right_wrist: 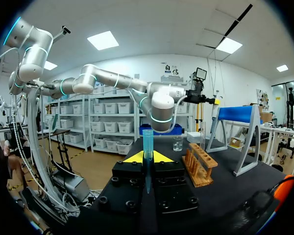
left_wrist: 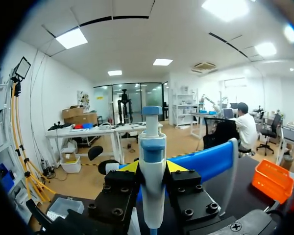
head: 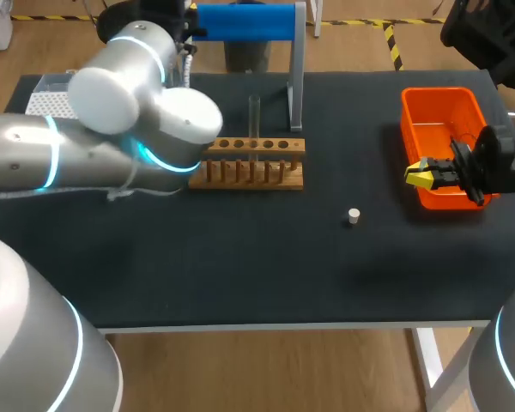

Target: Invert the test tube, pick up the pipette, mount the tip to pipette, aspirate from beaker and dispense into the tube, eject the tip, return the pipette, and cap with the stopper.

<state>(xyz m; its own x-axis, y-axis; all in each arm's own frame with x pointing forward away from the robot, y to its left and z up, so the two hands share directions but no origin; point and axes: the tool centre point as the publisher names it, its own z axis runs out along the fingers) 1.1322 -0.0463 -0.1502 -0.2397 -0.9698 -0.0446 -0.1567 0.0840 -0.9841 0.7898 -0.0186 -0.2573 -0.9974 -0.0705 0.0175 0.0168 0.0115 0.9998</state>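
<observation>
Beside the blue stand (left_wrist: 211,159), the left gripper (left_wrist: 152,167) is clenched on the pipette (left_wrist: 153,147). The right gripper (head: 422,176), at the orange bin (head: 438,93), grasps a blue tip (right_wrist: 147,142). 1 test tube (head: 254,116) stands in the wooden rack (head: 256,172).

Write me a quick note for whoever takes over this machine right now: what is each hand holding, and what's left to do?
Left gripper: jaws shut on the pipette, by the blue stand.
Right gripper: jaws shut on what looks like a blue pipette tip, at the orange bin.
Test tube upright in the wooden rack; stopper loose on the table.
Done: pipette gripped.
Left: mount tip, aspirate, dispense, eject, return pipette, cap.
</observation>
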